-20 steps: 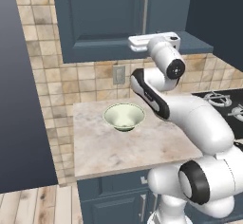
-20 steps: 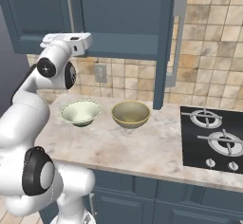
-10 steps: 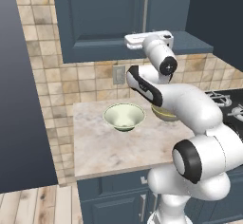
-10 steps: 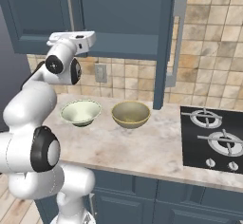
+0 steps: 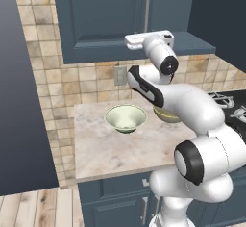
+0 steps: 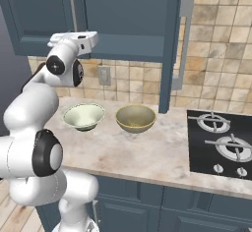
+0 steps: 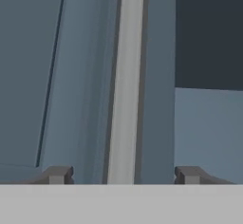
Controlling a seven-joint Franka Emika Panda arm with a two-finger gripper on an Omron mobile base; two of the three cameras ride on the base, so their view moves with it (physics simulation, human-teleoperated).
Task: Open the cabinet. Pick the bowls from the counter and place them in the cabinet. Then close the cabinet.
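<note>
The tool (image 7: 121, 174) is up high at the cabinet (image 5: 105, 19). In the hand view its two dark tips (image 7: 57, 174) stand wide apart at the bottom of the frame. The long silver handle (image 7: 126, 80) runs up between them. The tips are not touching it, and the tool holds nothing.

In the left base view the white hand sits in the upper middle of the frame, right at the bottom edge of the left door. In the right base view the hand is in the upper left of the frame, in front of the lower part of the left door (image 6: 44, 14). The right door (image 6: 173, 44) stands swung open there. Its edge faces us near the middle of the frame, and its silver bar handle (image 6: 183, 44) shows beside it.

The two bowls sit on the tabletop (image 6: 147, 152). The pale cream-green bowl (image 5: 126, 118) is in the middle of the left base view, standing upright with nothing in it. The mustard bowl (image 5: 166, 116) is just to its right there, partly hidden behind the arm. In the right base view the green bowl (image 6: 84, 116) and the mustard bowl (image 6: 136, 118) sit side by side in the middle of the frame, near each other but not touching.

The black stovetop (image 6: 221, 147) is at the right side of the right base view.
</note>
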